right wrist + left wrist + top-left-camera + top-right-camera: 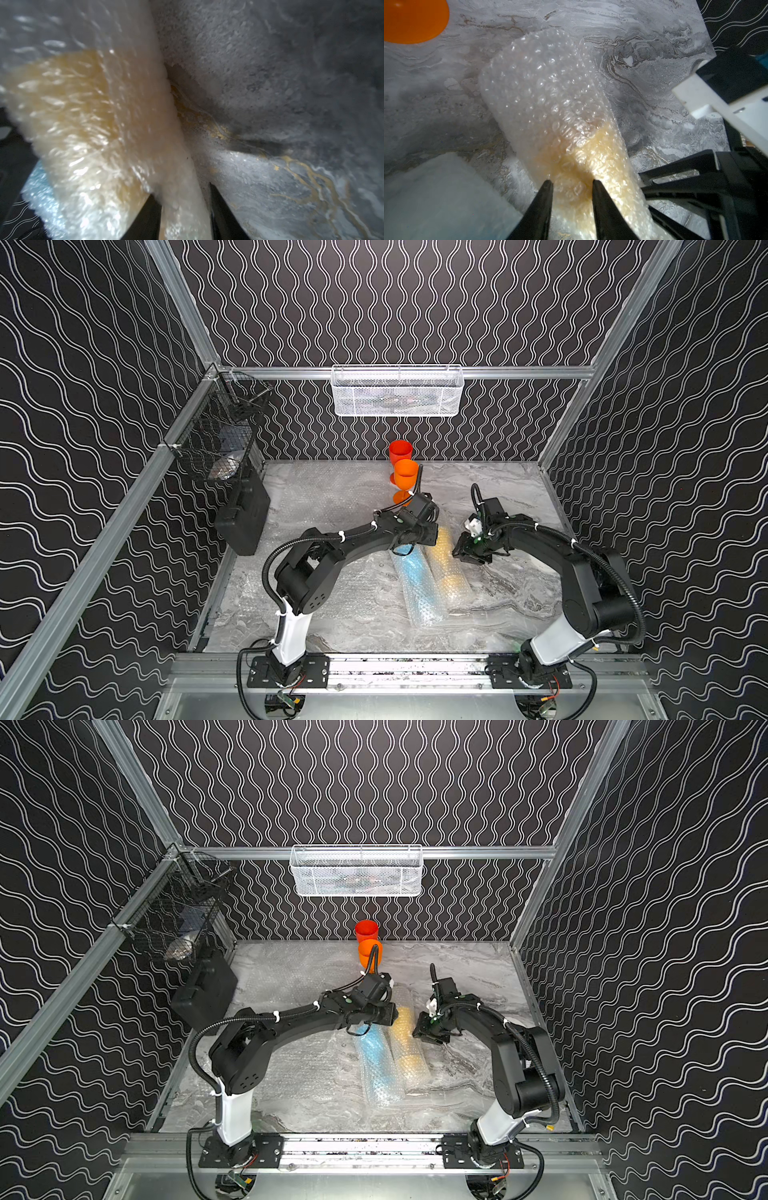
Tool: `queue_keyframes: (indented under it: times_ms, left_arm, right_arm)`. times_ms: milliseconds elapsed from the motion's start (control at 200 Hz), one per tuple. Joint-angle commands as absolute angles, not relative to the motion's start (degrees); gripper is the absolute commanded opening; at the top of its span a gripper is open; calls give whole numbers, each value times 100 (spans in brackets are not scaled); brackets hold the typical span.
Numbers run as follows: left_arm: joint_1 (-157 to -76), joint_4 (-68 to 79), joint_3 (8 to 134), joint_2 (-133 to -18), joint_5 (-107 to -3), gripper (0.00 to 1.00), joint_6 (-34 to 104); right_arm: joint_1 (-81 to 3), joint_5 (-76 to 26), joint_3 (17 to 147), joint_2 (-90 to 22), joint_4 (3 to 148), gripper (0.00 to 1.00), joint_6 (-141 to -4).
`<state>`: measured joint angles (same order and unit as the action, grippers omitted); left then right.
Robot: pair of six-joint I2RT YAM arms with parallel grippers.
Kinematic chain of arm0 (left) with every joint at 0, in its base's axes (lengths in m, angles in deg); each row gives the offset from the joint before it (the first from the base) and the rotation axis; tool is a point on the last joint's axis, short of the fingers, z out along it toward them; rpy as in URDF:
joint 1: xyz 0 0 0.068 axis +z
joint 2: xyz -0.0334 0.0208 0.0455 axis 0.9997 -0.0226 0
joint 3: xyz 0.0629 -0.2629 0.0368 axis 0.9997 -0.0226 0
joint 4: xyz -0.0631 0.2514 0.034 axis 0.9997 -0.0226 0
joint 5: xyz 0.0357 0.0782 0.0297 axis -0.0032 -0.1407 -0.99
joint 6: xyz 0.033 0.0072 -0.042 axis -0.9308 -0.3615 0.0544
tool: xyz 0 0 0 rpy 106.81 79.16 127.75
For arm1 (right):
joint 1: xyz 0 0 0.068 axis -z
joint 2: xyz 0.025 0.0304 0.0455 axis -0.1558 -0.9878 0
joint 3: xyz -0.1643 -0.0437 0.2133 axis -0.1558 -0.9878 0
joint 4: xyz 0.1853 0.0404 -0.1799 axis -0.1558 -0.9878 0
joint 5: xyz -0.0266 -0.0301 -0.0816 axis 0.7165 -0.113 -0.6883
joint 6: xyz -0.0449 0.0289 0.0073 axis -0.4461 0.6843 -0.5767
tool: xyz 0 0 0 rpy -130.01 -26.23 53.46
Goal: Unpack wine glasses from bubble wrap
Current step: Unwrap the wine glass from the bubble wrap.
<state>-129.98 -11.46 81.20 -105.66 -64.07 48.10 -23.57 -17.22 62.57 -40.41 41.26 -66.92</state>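
Two bubble wrap rolls lie side by side mid-table: one showing yellow [446,568] [409,1048] and one showing light blue [417,587] [374,1065]. My left gripper [572,182] reaches down from above onto the far part of the yellow roll and is shut on it. My right gripper [182,191] [457,549] is at that roll's right side, closing on its loose wrap edge [180,207]. A bare red wine glass [400,452] and an orange one [405,479] stand upright at the back. The orange foot [411,18] shows in the left wrist view.
Flat bubble wrap sheets [320,493] [353,585] lie on the marble table [519,614]. A black case [245,518] leans at the left wall under a black wire basket [216,439]. A white mesh basket [397,391] hangs on the back rail.
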Motion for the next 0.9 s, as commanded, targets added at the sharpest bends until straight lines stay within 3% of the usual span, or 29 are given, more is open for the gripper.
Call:
queue_keyframes:
  times_ms: [0, 415, 896]
  left_arm:
    - [-12993, -1258, 8141, -10564, -6438, 37, 4836]
    - [-13006, -1171, 8265, -10505, -6229, 40, 4809]
    - [-13268, -1562, 8582, -10300, -5996, 60, 4923]
  right_arm:
    - [-2378, -2118, 6327, -4080, 4161, 35, -6723]
    - [-2390, -2344, 6398, -3769, 4167, 10, -6799]
    - [-2388, -1982, 6086, -3114, 4233, 5, -6505]
